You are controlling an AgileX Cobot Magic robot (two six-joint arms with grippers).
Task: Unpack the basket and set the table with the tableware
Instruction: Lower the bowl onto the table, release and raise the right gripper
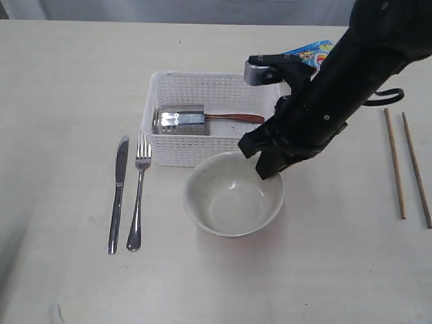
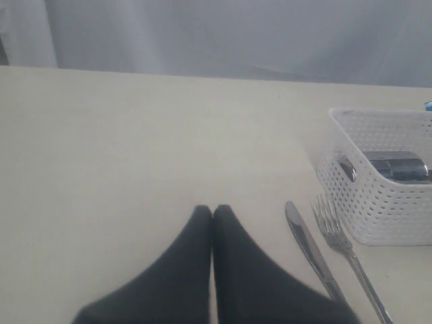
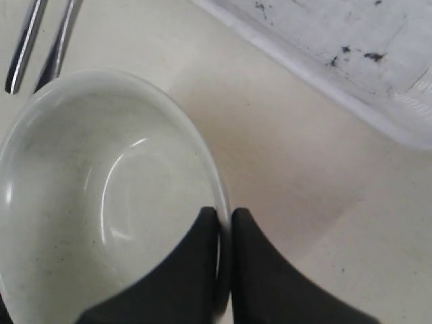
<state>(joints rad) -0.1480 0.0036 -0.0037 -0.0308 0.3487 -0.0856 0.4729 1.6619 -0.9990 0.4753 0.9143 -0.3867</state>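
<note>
Left tool (image 2: 213, 210) clenched, nothing in it, above bare surface (image 1: 67, 101). Knife (image 1: 118, 196) and fork (image 1: 138, 196) lie side by side at front left of basket (image 1: 172, 148). Inside basket: steel cup (image 1: 179, 120) on its side, spoon (image 1: 233, 118) beside it. Bowl (image 1: 233, 199) upright in air above surface, just in front of basket. Right tool (image 1: 268, 170) clamped on bowl's right rim, one finger inside, one outside. Chopsticks (image 1: 395, 162) far right, slightly apart.
</note>
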